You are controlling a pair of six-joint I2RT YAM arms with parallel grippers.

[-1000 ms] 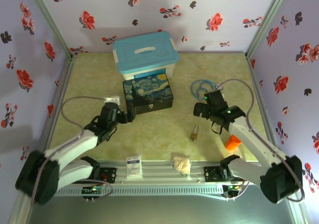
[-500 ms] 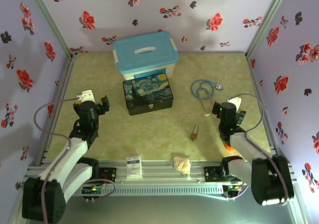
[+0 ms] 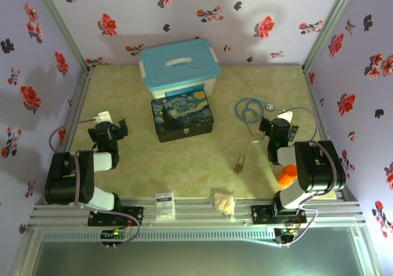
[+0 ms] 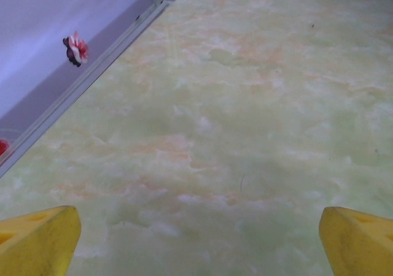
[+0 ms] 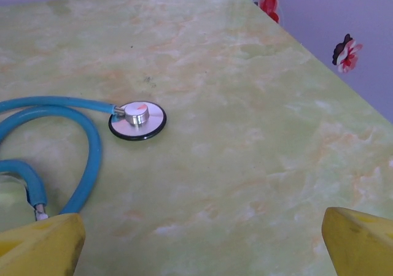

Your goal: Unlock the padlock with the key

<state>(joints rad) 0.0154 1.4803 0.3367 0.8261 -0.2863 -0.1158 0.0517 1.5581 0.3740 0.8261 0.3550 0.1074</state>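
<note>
The small brass padlock lies flat on the table, right of centre and toward the front, with nothing touching it. The key is too small to make out in the top view. My left gripper rests low at the left side, well away from the padlock. In the left wrist view the gripper is open, its yellow fingertips wide apart over bare table. My right gripper sits to the padlock's right and slightly behind it. The right wrist view shows this gripper open and holding nothing.
A blue stethoscope lies just ahead of the right gripper. A dark starry-night box and a white bin with a blue lid stand at the back centre. An orange object, a cream crumpled lump and a white card sit near the front rail.
Both arms have drawn back from the middle of the table and folded down at their own sides. Both grippers stayed open. The padlock has not moved.
</note>
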